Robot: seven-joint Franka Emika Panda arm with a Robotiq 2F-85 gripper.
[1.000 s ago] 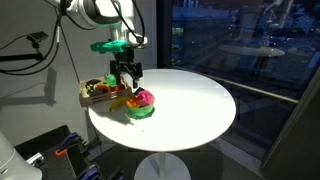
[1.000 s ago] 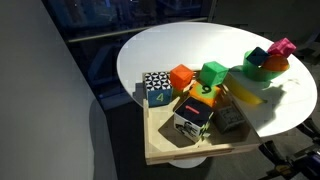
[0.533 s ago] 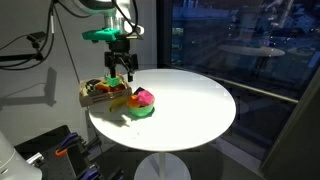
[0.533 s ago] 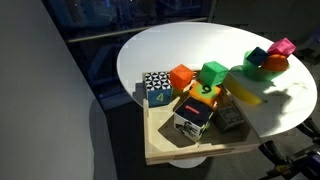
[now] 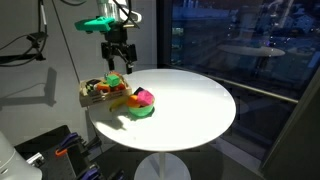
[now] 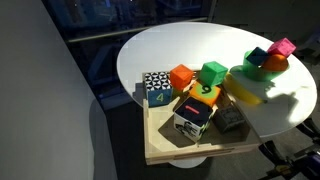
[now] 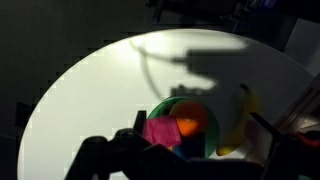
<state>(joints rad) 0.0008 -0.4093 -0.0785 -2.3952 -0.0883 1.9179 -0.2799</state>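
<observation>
While pincer (image 5: pixel 117 69) hovers open, blocks (image 6: pixel 212 72) crowd tray (image 6: pixel 163 151).

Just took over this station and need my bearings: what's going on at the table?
The gripper hangs open and empty, well above the round white table, roughly over where a wooden tray of blocks meets a green bowl. The bowl holds a pink block and an orange piece, with a yellow piece lying beside it. Nothing is gripped or touched.

white round table (image 6: pixel 170 50) | wooden tray (image 6: pixel 160 142) at its edge | patterned cube (image 6: pixel 157 88) beside orange cube (image 6: pixel 181 77)
</observation>
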